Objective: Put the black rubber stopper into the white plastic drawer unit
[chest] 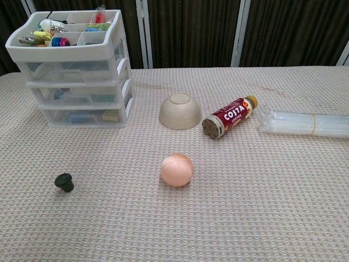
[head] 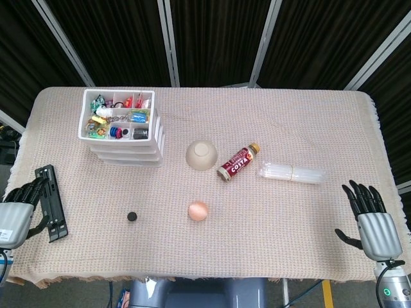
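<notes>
Drawer unit (head: 125,128) top tray holds small trinkets (head: 115,117).

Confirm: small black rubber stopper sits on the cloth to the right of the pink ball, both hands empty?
Not quite. The small black rubber stopper lies left of the pink ball, as the head view shows. The left hand and right hand hold nothing.

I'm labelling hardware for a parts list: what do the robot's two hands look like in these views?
Only the head view shows them. The right hand has black fingers on a light grey, ribbed palm shell; below its wrist sits a small green ring light beside a thin cable. The left hand at the frame edge matches: black fingers, light grey shell. No markings are legible.
</notes>
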Robot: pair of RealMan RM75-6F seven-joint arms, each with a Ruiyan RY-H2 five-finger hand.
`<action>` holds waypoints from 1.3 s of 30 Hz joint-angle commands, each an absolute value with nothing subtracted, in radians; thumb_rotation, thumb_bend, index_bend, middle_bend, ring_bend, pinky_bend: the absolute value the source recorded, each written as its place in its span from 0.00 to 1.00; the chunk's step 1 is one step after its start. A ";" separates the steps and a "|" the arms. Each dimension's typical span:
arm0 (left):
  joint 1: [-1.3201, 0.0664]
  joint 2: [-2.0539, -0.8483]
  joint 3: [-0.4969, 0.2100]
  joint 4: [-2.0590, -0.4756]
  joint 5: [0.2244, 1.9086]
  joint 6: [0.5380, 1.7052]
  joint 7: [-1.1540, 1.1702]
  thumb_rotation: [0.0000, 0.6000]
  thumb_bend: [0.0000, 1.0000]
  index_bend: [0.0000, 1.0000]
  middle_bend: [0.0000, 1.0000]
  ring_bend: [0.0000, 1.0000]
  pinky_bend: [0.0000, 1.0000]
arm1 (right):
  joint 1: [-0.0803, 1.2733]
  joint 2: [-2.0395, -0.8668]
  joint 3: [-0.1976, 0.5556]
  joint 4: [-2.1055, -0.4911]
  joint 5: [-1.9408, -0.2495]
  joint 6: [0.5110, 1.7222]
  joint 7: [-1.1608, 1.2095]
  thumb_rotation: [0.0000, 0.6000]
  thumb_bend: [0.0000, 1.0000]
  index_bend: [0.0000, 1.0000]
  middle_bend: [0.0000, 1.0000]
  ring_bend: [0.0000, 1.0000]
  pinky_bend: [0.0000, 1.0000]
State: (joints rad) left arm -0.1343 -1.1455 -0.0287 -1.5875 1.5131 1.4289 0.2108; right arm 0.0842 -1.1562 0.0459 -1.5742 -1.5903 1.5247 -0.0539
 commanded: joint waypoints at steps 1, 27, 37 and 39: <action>-0.160 -1.184 -0.055 -1.567 1.509 1.421 0.178 1.00 0.56 0.00 0.69 0.69 0.55 | 0.085 -1.157 0.040 -1.568 -1.606 1.531 -0.054 1.00 0.06 0.05 0.00 0.00 0.00; -0.515 -1.389 -0.307 -1.692 0.564 0.893 0.133 1.00 0.68 0.00 0.90 0.86 0.65 | 0.090 -1.146 0.042 -1.578 -1.585 1.509 -0.022 1.00 0.06 0.06 0.00 0.00 0.00; -0.573 -1.454 -0.324 -1.648 0.540 0.905 0.126 1.00 0.67 0.01 0.91 0.87 0.65 | 0.091 -1.143 0.041 -1.578 -1.584 1.505 -0.010 1.00 0.06 0.06 0.00 0.00 0.00; -0.584 -1.465 -0.328 -1.638 0.539 0.903 0.126 1.00 0.67 0.01 0.91 0.87 0.65 | 0.091 -1.143 0.041 -1.579 -1.584 1.506 -0.009 1.00 0.06 0.06 0.00 0.00 0.00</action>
State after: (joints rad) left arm -0.5798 -1.4603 -0.3260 -1.6425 0.5396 0.9041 0.1260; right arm 0.0910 -1.1430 0.0413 -1.5789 -1.5837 1.5060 -0.0090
